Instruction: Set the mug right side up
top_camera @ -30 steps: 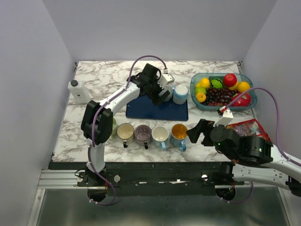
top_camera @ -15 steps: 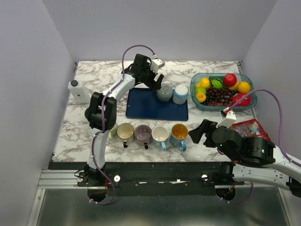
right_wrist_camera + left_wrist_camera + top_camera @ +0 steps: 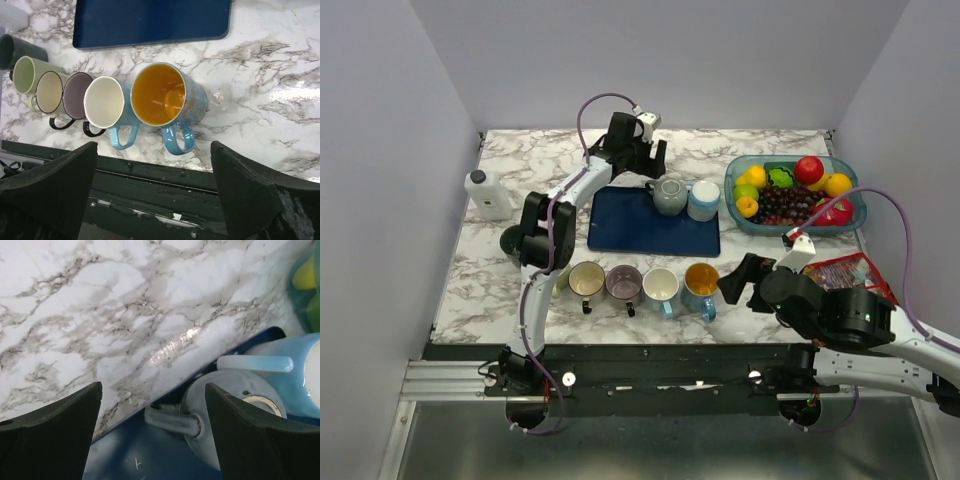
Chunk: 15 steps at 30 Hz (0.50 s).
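— Where does the grey mug [image 3: 669, 196] stand?
— Upside down at the far right of the blue mat [image 3: 640, 232], just beside a pale blue mug [image 3: 703, 200]. The left gripper [image 3: 642, 165] hangs over it, spread and empty.
— And the right gripper [image 3: 738, 280]?
— Spread wide, empty, near the row of mugs [image 3: 645, 283].

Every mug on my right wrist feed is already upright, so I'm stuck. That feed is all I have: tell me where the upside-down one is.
Observer: A grey mug stands mouth down on the far right part of the blue mat, beside a light blue mug.
Operator: Give me the nearer arm.
Observer: The left gripper hangs over the mat's far edge, just left of that mug, jaws open and empty.
Operator: Now the handle.
Observer: Its handle sticks out leftward, on that gripper's side.
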Available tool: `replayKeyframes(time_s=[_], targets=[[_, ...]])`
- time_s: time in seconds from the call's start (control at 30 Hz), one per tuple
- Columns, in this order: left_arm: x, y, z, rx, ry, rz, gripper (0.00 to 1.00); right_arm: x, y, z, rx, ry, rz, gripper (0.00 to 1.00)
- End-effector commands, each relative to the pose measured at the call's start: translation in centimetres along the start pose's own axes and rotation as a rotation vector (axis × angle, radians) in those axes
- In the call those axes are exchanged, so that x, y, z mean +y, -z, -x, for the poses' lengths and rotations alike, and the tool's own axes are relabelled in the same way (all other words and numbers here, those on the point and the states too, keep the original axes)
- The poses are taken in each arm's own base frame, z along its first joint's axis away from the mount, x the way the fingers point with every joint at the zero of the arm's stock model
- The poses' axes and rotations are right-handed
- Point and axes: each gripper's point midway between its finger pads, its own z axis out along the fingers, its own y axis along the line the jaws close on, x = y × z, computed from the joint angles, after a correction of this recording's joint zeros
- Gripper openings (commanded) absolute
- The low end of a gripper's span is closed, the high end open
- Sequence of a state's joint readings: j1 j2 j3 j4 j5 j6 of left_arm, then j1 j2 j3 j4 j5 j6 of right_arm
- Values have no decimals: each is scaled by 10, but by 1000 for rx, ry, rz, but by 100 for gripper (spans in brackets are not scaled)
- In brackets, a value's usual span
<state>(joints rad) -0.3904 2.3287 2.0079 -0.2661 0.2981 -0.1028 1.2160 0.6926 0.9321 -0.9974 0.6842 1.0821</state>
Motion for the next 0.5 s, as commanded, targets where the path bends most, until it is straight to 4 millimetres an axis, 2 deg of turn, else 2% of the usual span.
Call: replayKeyframes(time_s=[0.0, 0.23, 0.4, 0.43, 0.47], targets=[[7, -1, -29, 97, 14, 87, 84, -10, -3, 2, -33, -18, -33, 100], [8, 6, -45, 137, 7, 95, 60, -10, -4, -3, -19, -30, -27, 100], [7, 13, -61, 177, -9, 87, 51, -10, -5, -3, -18, -37, -28, 100], [4, 19, -55, 164, -18, 85, 49, -10, -5, -5, -14, -33, -29, 100], [4, 22, -65, 185, -17, 85, 48, -10, -5, -4, -17, -34, -29, 100]])
